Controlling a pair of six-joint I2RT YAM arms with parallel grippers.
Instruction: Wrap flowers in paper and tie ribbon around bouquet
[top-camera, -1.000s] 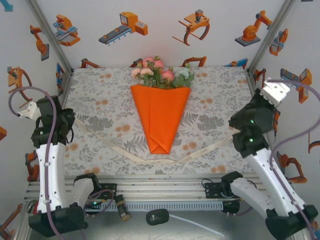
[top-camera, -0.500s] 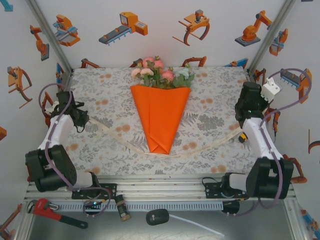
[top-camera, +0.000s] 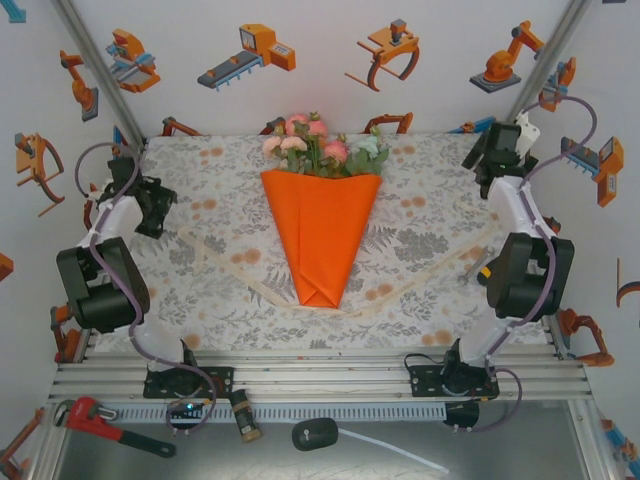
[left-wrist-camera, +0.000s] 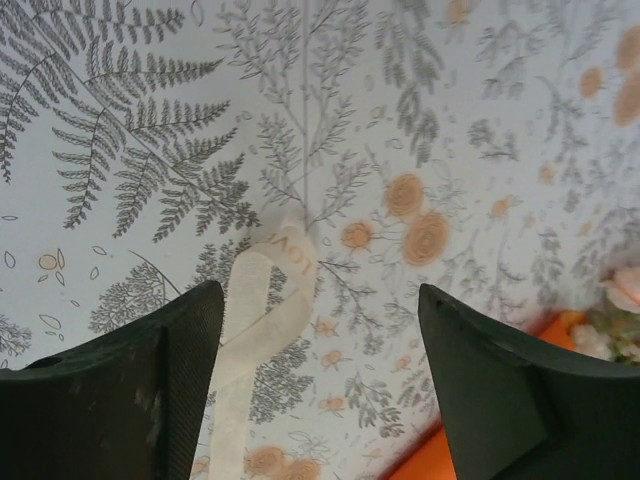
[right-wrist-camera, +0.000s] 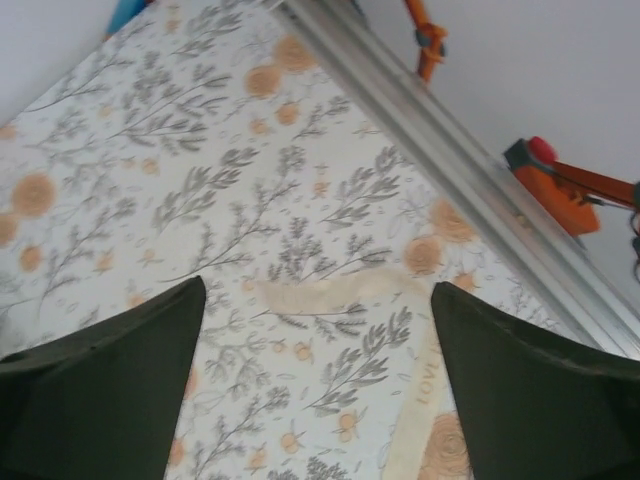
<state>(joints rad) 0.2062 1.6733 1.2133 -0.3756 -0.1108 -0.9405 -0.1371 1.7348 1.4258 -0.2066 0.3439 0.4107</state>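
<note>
While both arms sit way out at the sides, the middle of the tablecloth (top-camera: 430, 210) is pretty roomy: bare printed cloth runs left and right of the bouquet (top-camera: 322, 225), and a strip of it lies just past the cone's tip before the near edge of the table. The flower end sits right up against the back wall, so no slack there. The right gripper (right-wrist-camera: 318, 290) hangs well right of the bouquet, near the far corner, with the aluminium frame rail (right-wrist-camera: 440, 140) just beside it. The left gripper (left-wrist-camera: 320, 295) hovers well left of the bouquet, close to the cloth's left edge.

Looks-wise, the paper (top-camera: 320, 250) is a smooth bright orange cone, folded flap near the tip, point aimed at the arms. The flowers (top-camera: 320, 145), pink, cream and one minty bloom with green leaves, poke out of the wide end. The ribbon (left-wrist-camera: 232, 410) runs in a shallow V under the cone's tip, flat on the cloth.

Jaws: both spread wide, gripping nothing. Each has a loose ribbon end lying on the cloth below its fingers.

Count: one bouquet, one ribbon with two free ends, two grippers, plus one red wrench (top-camera: 100, 420) down on the metal deck near the left arm's base.
</note>
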